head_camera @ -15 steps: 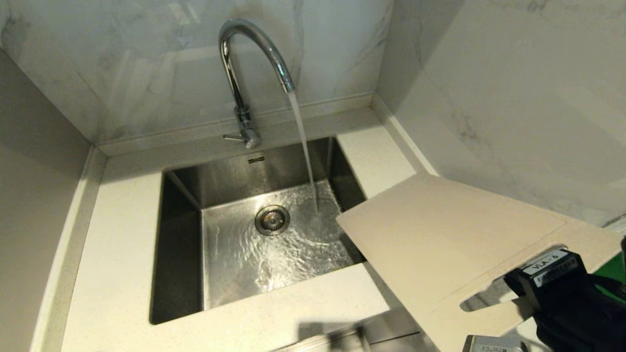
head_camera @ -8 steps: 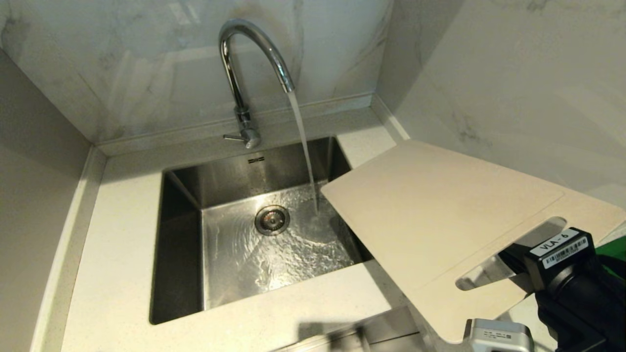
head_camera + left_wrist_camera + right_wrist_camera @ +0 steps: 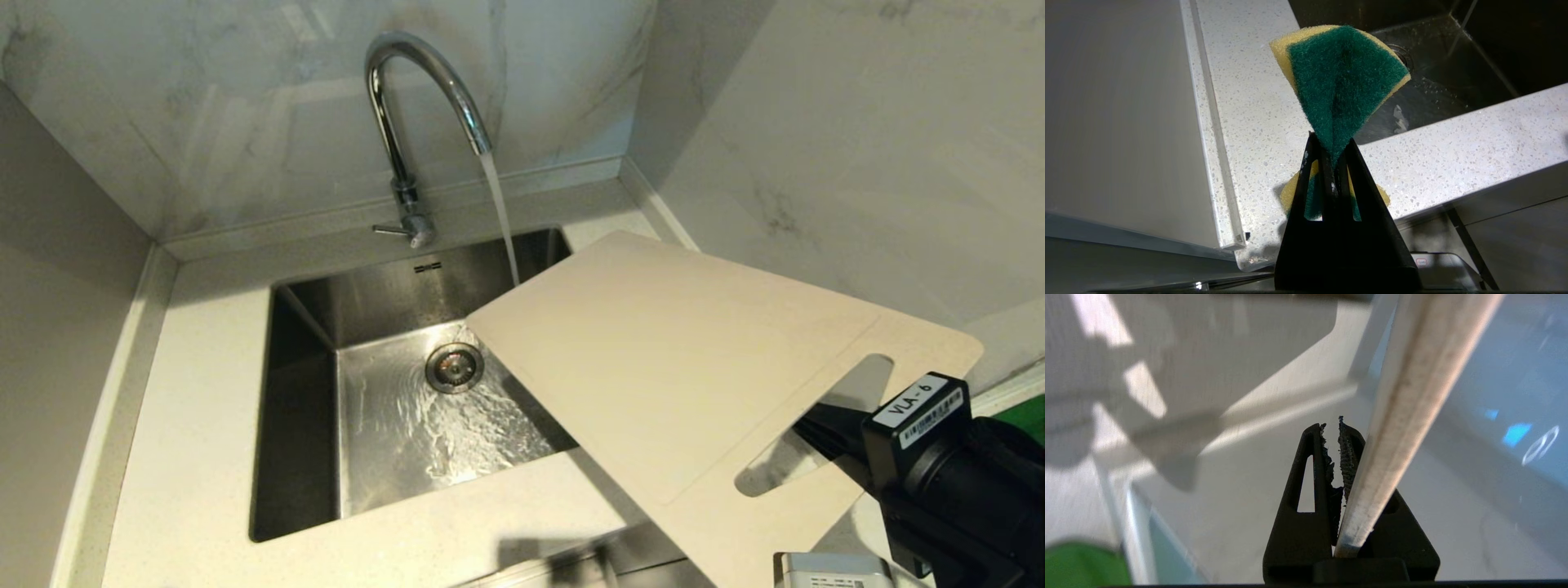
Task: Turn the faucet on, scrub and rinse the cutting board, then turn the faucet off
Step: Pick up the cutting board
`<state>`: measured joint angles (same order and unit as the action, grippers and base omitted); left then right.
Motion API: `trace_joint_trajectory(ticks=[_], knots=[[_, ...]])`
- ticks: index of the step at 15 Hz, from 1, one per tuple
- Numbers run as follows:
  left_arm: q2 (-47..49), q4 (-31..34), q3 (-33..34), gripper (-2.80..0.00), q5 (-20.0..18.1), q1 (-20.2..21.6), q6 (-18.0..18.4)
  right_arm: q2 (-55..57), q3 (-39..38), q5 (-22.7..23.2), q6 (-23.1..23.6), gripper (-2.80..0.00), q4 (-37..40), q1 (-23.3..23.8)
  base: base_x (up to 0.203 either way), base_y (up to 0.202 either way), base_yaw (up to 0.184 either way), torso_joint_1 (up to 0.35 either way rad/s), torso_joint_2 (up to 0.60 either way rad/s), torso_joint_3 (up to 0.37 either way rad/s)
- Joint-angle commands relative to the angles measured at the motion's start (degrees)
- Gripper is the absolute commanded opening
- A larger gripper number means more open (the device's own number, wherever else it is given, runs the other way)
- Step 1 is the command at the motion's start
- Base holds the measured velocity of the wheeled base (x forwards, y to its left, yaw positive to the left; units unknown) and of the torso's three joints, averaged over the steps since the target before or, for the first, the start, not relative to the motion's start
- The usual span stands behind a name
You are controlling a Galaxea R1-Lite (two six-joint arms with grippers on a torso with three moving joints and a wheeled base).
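Observation:
The chrome faucet (image 3: 408,98) is running, and its water stream (image 3: 500,220) drops out of sight at the far edge of the cutting board (image 3: 678,351). This cream board hangs tilted over the right half of the sink (image 3: 302,392). My right gripper (image 3: 820,437) is shut on the board's slotted handle end at the lower right. In the right wrist view the board's thin edge (image 3: 1412,396) runs out from the base of that gripper (image 3: 1333,433). My left gripper (image 3: 1331,143), outside the head view, is shut on a green and yellow sponge (image 3: 1343,77) above the counter's front left.
The faucet's thin lever (image 3: 390,231) points left at its base. The drain (image 3: 454,367) lies in the wet sink floor. A bright green flat object (image 3: 1024,416) shows at the right edge. Marble walls close in behind and on the right.
My right gripper has swung the cutting board left and out over the sink, from the right-hand counter to under the water stream. The water keeps running.

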<state>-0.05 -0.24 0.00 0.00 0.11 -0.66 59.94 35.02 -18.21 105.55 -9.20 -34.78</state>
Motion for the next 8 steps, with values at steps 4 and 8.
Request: trace_joint_trajectory(ticks=[4, 8], knots=[[0.0, 0.0, 0.1, -2.80, 0.0, 0.0, 0.0, 5.7, 1.9, 16.7, 1.8, -2.80, -0.1, 0.0, 0.000, 0.000, 0.000, 0.000, 0.00, 0.000], [0.0, 0.0, 0.1, -2.80, 0.0, 0.0, 0.0, 12.8, 8.4, 26.0, 9.8, -2.80, 0.1, 0.4, 0.000, 0.000, 0.000, 0.000, 0.00, 0.000]])
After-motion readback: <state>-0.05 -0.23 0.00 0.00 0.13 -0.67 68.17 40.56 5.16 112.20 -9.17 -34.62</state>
